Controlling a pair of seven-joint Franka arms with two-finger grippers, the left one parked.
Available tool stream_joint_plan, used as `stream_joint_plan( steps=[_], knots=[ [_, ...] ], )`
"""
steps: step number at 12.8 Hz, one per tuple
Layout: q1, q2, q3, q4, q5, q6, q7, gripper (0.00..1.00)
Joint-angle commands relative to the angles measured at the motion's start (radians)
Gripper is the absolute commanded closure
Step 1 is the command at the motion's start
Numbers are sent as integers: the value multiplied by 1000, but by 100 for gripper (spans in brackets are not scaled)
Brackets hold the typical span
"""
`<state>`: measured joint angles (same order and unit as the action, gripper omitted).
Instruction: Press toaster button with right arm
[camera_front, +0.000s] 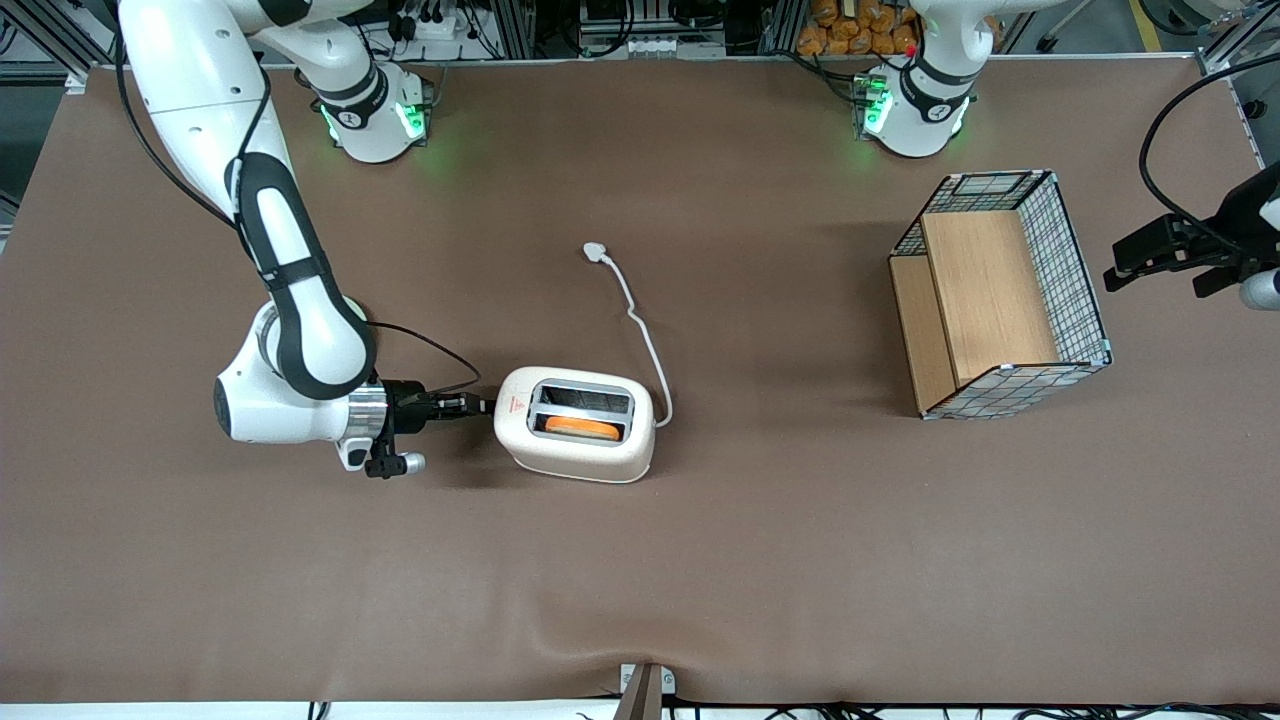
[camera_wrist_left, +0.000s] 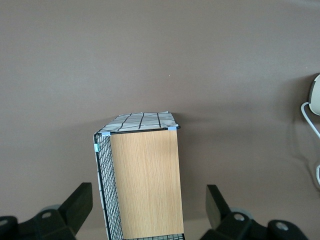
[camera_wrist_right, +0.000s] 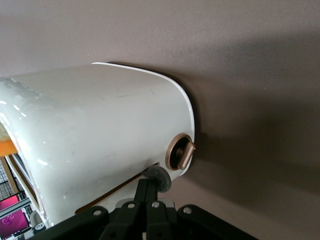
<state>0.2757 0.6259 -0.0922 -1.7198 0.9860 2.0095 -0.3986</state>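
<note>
The right arm (camera_front: 290, 330) reaches down at a slant, so its gripper (camera_front: 478, 405), fingers pinched together into one probe, meets the end face of the toaster (camera_front: 578, 424). Right at its tip sits the toaster button (camera_wrist_right: 159, 178), apparently being pushed.

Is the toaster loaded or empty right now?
Loaded: the toaster has an orange slice in the slot nearer the front camera; the gripper is at its end.
</note>
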Motion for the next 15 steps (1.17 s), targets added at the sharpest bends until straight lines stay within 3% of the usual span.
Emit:
stream_joint_plan(
  steps=[1, 15],
  knots=[
    [-1, 38, 8, 0, 28, 15, -34, 100],
    [4, 66, 8, 11, 26, 52, -72, 100]
  ],
)
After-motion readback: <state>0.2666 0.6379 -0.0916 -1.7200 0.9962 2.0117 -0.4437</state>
